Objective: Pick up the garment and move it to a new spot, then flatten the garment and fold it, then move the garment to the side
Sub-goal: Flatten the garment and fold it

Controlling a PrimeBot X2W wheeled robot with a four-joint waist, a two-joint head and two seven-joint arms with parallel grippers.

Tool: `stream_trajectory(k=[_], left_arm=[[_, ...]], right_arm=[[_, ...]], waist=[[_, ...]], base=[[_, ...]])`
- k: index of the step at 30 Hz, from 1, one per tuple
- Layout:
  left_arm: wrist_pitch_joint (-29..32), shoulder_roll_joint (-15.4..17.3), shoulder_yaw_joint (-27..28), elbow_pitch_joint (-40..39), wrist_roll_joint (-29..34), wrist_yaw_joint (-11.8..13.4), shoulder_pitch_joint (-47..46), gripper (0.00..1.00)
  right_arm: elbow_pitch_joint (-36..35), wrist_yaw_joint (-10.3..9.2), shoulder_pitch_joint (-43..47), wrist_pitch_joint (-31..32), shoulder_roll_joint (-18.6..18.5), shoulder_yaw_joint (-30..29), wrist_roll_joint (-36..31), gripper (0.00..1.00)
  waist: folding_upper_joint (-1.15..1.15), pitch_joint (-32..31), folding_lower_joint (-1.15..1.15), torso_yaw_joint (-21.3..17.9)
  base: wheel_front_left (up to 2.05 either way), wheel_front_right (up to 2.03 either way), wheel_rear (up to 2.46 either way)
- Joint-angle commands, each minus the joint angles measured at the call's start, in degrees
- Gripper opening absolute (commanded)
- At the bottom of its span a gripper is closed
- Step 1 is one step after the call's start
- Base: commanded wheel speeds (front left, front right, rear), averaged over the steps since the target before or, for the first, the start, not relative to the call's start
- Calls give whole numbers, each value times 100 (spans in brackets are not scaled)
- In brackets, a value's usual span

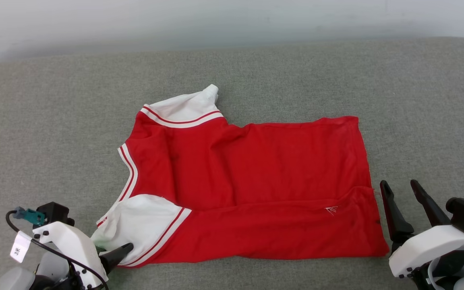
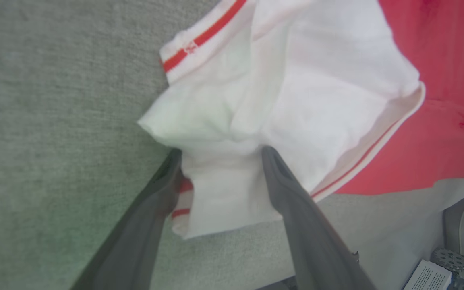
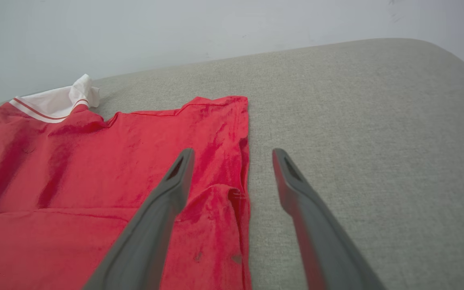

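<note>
The garment (image 1: 256, 173) is a red jersey lying spread on the grey cushion, its lower part folded over along the near edge. One white sleeve (image 1: 187, 106) with red-white trim points to the far side; the other (image 1: 139, 221) lies at the near left. My left gripper (image 1: 123, 249) is at that near sleeve. In the left wrist view it (image 2: 220, 152) stands open, with white sleeve cloth (image 2: 296, 88) between its spread fingers. My right gripper (image 1: 399, 183) is open just right of the garment's hem; its left finger hangs over the red cloth (image 3: 115, 161), its right over bare cushion.
The grey fabric cushion (image 1: 54, 121) stretches wide on all sides of the garment, with a pale wall (image 1: 216, 20) behind it. Its near edge shows in the left wrist view, with a white label and a grey round part (image 2: 449, 262) below.
</note>
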Motion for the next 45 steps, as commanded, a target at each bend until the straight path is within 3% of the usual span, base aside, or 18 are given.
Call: stream_trajectory(k=[1, 2, 10, 16, 20, 25, 33, 34, 35, 36, 45], left_arm=[[81, -270, -215, 186, -33, -82, 69, 22], [90, -324, -235, 228, -55, -118, 62, 0], [-250, -291, -130, 286, 96, -365, -82, 0], [-561, -65, 37, -11, 319, -294, -71, 0], [-608, 110, 100, -515, 443, -97, -14, 0], [-595, 186, 119, -855, 523, 8, -111, 0], [-585, 122, 72, -946, 574, 32, -236, 0], [-570, 110, 64, -930, 571, 29, -240, 0], [-563, 100, 59, -913, 564, 20, -241, 0], [-562, 93, 54, -897, 556, 10, -237, 0], [-736, 3, 17, -724, 537, -11, 30, 0]], right_arm=[[15, -5, -70, 44, 24, -49, -44, 100], [5, -5, -92, 75, 25, -66, -49, 100], [6, -5, 25, 518, -85, -272, 81, 100], [166, -5, 177, 2012, -351, -346, 389, 100], [121, -5, 115, 3226, -569, -265, 541, 100], [250, -5, -121, 3550, -621, -28, 552, 100], [1116, -3, -369, 3764, -507, 417, 733, 100], [1212, -2, -369, 3811, -475, 454, 780, 42], [1271, -2, -383, 3836, -444, 477, 821, 10], [1306, -2, -383, 3833, -445, 496, 842, 0], [1068, -5, -312, 3571, -712, 269, 871, 0]], waist=[[0, 39, 0, -18], [0, 40, 0, -16], [0, -168, 0, 75], [0, -433, 0, 151], [0, -444, 0, 237], [0, -242, 0, 304], [0, 4, 0, 357], [0, 11, 0, 360], [0, 12, 0, 363], [0, 5, 0, 363], [0, -535, 0, 399]], base=[[0, 0, 0], [0, 0, 0], [0, 0, 0], [0, 0, 0], [0, 0, 0], [0, 0, 0], [0, 0, 0], [0, 0, 0], [0, 0, 0], [0, 0, 0], [0, 0, 0]])
